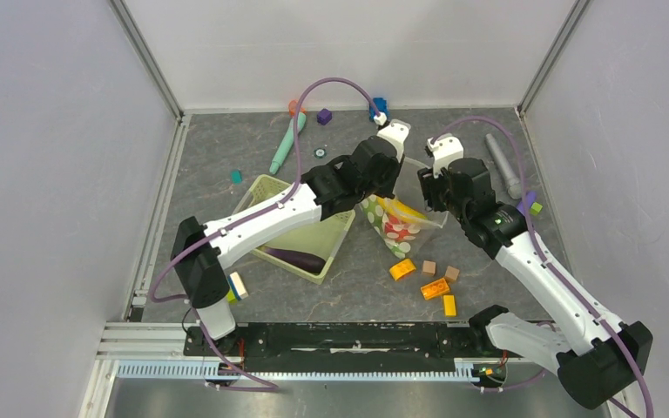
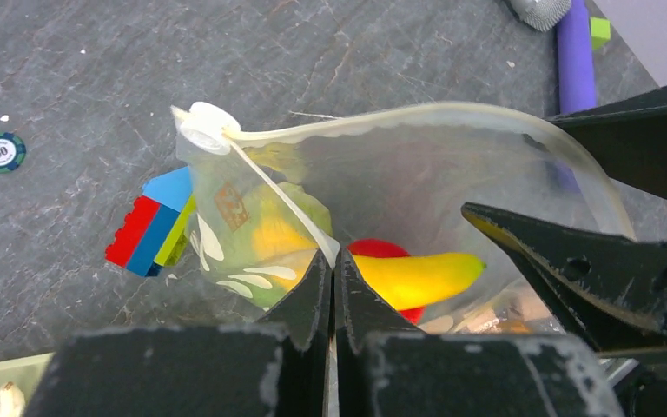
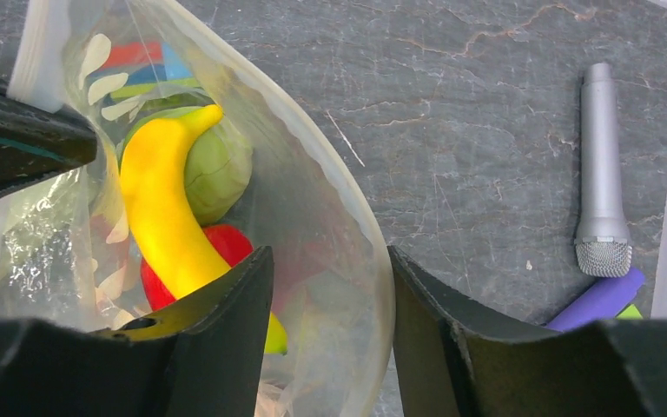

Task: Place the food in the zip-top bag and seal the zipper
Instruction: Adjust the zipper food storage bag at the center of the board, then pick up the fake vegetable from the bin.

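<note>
Left pincer (image 2: pixel 332 269) is clamped on the near lip of the zip-top bag (image 2: pixel 417 174), which stands open on the desk (image 1: pixel 357 283) just right of the basket (image 1: pixel 266 185). Right pincer (image 3: pixel 326 287) sits fingers apart, astride the far lip. Banana (image 3: pixel 161 208), tomato (image 3: pixel 230 243) and cabbage (image 3: pixel 217 169) are bagged, but an eggplant (image 1: pixel 296 259) lies in the basket, so loading looks unfinished: one pincer should hold the mouth wide while the other fetches it, and the zipper (image 2: pixel 417 111) comes later.

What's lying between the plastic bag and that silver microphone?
Nothing: only bare grey tabletop separates the zip-top bag from the microphone, seen best in the right wrist view.
</note>
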Available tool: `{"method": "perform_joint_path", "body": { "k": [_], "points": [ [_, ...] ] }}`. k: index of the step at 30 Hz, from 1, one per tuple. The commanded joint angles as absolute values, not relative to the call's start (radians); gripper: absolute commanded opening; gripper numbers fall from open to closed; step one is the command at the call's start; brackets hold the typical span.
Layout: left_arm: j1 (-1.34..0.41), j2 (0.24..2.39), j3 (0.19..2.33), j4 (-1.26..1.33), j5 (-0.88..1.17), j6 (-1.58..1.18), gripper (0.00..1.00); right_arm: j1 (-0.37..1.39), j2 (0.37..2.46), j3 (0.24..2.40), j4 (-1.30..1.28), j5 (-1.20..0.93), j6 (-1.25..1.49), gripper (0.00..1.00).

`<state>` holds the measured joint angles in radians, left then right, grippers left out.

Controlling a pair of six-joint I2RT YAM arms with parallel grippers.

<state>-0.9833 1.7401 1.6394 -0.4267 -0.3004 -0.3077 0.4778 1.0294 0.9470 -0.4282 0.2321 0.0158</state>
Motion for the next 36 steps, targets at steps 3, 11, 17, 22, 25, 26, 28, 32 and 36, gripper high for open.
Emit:
{"method": "perform_joint_path", "body": {
  "k": [3,11,17,22,25,26,28,32,36],
  "points": [
    [-0.970,1.739,1.696,-0.420,-0.249,-0.178,0.02,0.479,1.007,0.964,-0.422,0.198,-0.002,0.38],
    [-0.925,1.735,1.725,-0.459,-0.228,-0.169,0.57,0.479,0.966,0.988,-0.489,0.305,0.110,0.03],
    [-0.925,1.663,1.671,-0.500,-0.224,-0.188,1.00,0.479,0.913,0.950,-0.478,0.297,0.173,0.01],
    [-0.913,1.503,1.503,-0.486,-0.343,-0.308,1.00,0.479,0.887,0.895,-0.399,0.218,0.169,0.01],
    [-0.884,1.351,1.355,-0.457,-0.397,-0.409,1.00,0.479,0.884,0.874,-0.356,0.194,0.182,0.01],
    [-0.873,1.310,1.304,-0.449,-0.409,-0.435,1.00,0.479,0.885,0.871,-0.348,0.187,0.185,0.01],
    [-0.846,1.227,1.217,-0.447,-0.431,-0.488,1.00,0.478,0.887,0.859,-0.327,0.174,0.192,0.01],
    [-0.754,1.138,1.109,-0.511,-0.475,-0.609,1.00,0.479,0.889,0.827,-0.285,0.134,0.198,0.01],
    [-0.666,1.174,1.080,-0.607,-0.495,-0.688,1.00,0.479,0.909,0.823,-0.283,0.115,0.195,0.01]
  ]
}}
